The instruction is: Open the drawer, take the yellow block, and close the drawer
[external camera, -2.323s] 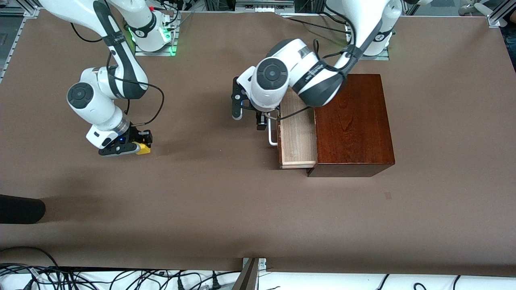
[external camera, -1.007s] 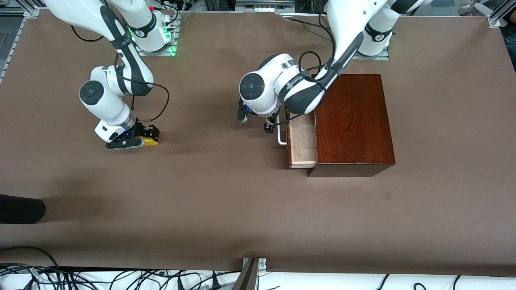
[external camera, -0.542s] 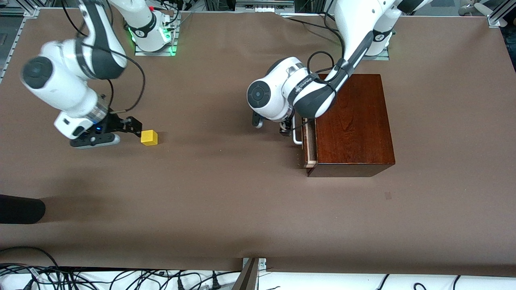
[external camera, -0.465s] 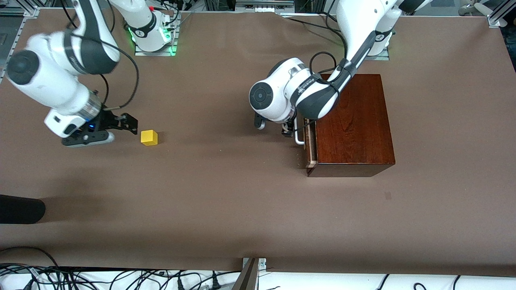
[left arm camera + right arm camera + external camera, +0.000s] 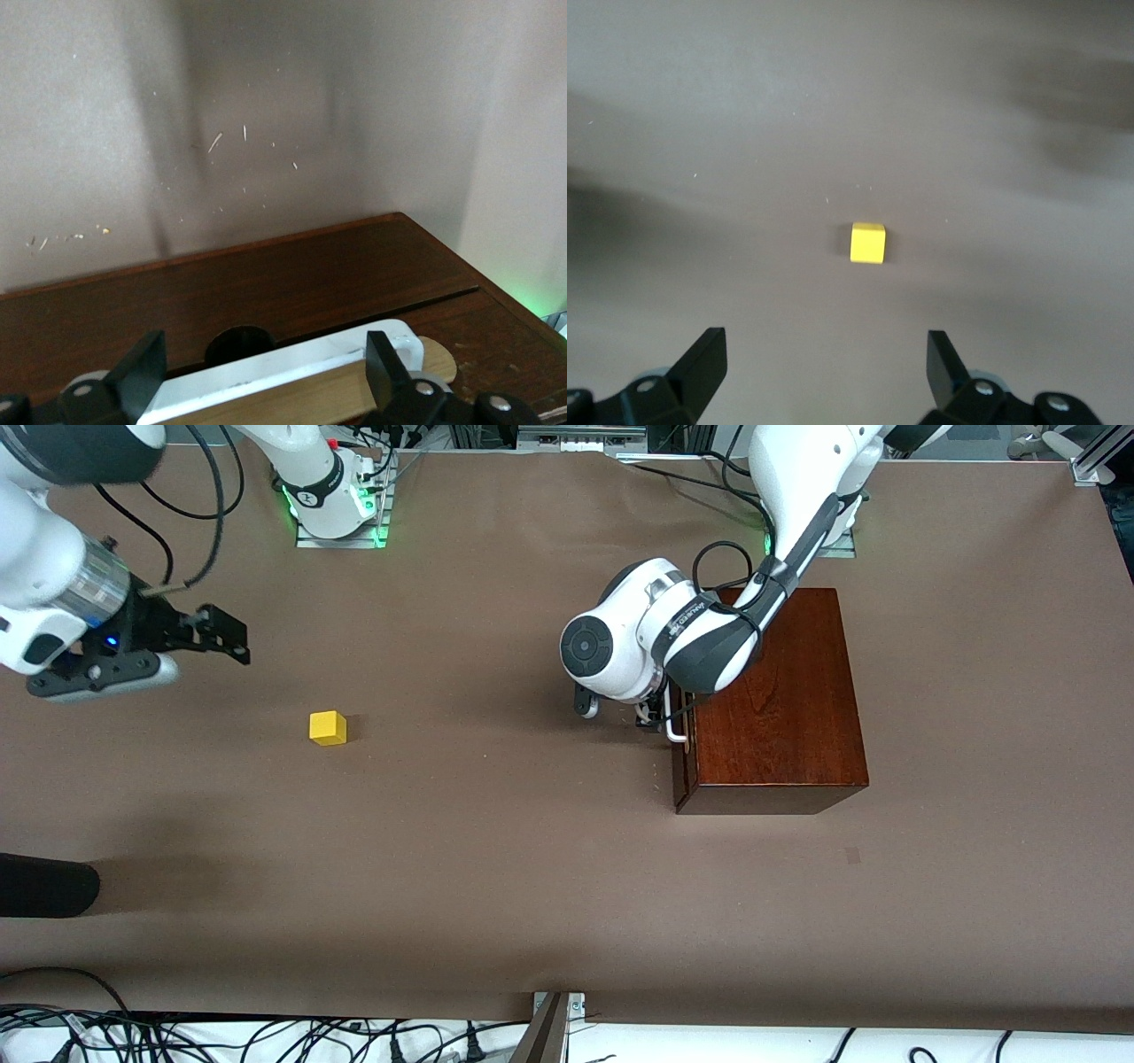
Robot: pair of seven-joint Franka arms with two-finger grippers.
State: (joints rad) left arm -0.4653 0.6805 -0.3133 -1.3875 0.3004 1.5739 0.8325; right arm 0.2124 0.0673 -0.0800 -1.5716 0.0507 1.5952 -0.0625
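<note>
The yellow block (image 5: 328, 727) lies alone on the brown table toward the right arm's end; it also shows in the right wrist view (image 5: 867, 243). My right gripper (image 5: 226, 638) is open and empty, up in the air over the table beside the block. The drawer (image 5: 680, 772) is pushed into the dark reddish-brown box (image 5: 771, 691). My left gripper (image 5: 660, 719) is open at the drawer's front. Its fingers (image 5: 143, 376) stand at either end of the white handle (image 5: 292, 372) without clamping it.
The table's brown mat (image 5: 496, 850) spreads around the block and box. A dark object (image 5: 44, 886) lies at the table's edge toward the right arm's end. Cables (image 5: 266, 1036) run along the edge nearest the front camera.
The right gripper let go of the yellow block and rose away toward its end of the table. The left gripper pushed the drawer from wide open to shut in the box.
</note>
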